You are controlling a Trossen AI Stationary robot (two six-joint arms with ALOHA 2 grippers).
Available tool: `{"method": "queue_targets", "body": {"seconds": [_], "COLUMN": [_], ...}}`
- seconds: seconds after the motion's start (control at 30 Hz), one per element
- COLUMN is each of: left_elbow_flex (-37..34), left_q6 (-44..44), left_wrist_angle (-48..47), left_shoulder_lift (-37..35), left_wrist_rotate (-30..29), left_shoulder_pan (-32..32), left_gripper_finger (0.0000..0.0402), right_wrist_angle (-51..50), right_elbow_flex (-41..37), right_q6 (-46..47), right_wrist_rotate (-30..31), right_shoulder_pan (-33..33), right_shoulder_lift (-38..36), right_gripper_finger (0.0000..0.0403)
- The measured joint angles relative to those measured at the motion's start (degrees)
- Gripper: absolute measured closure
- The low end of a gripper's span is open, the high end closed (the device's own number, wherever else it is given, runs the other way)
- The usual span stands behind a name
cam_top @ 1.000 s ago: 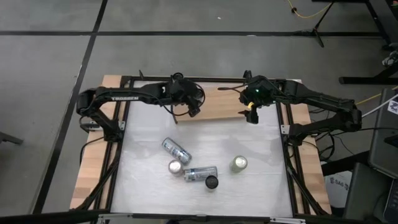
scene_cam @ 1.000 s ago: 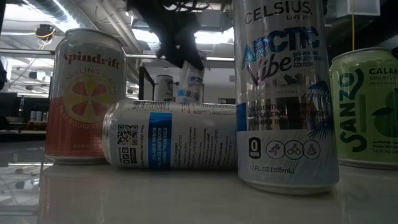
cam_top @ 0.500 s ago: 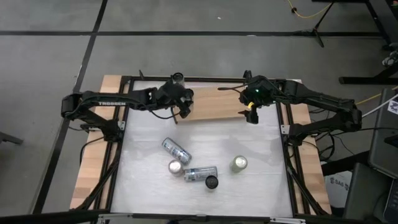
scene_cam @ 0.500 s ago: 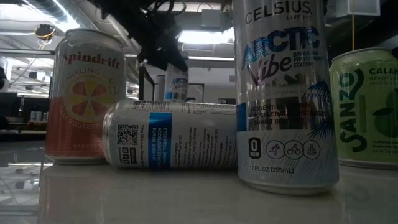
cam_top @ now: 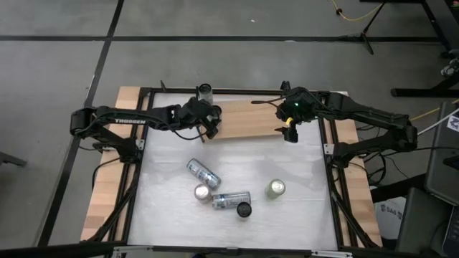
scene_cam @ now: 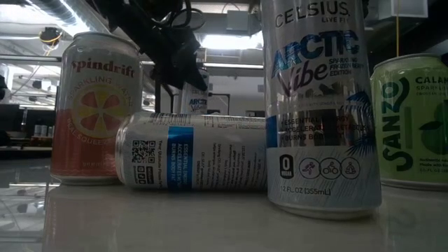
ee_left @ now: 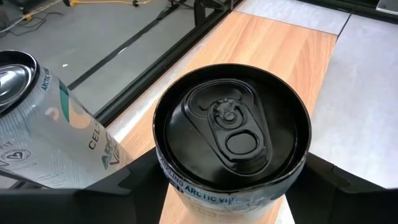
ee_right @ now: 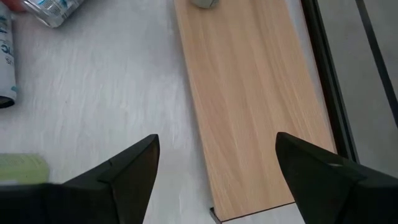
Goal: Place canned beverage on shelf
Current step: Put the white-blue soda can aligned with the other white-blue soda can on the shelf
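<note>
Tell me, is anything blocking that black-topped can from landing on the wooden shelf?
Nothing visible does. The black-topped can at the left gripper is already over bare wood of the shelf. A silver can stands off to one side, not beneath it.

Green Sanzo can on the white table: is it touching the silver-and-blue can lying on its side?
Apart. The high view shows bare tabletop between the green can and the lying silver-and-blue can.

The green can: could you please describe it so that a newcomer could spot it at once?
On the white tabletop, in front of the wooden shelf, sits a group of five cans. The green can stands upright alone at the group's right end; its neighbours are silver or black-topped.
</note>
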Motion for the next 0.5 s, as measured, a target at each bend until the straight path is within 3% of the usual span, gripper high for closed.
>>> {"method": "queue_targets", "body": {"seconds": [0.23, 0.5], "left_elbow_flex": [0.0, -0.1], "left_q6": [0.0, 0.0], "left_wrist_angle": [-0.2, -0.4], "left_shoulder_lift": [0.0, 0.0], "left_wrist_rotate": [0.0, 0.0], "left_shoulder_pan": [0.0, 0.0], "left_gripper_finger": [0.0109, 0.0104], "right_wrist_angle": [0.0, 0.0], "right_elbow_flex": [0.0, 0.0], "right_q6": [0.0, 0.0], "right_wrist_rotate": [0.0, 0.0], "right_shoulder_pan": [0.0, 0.0], "right_shoulder_lift": [0.0, 0.0], "right_gripper_finger": [0.0091, 0.0091]}}
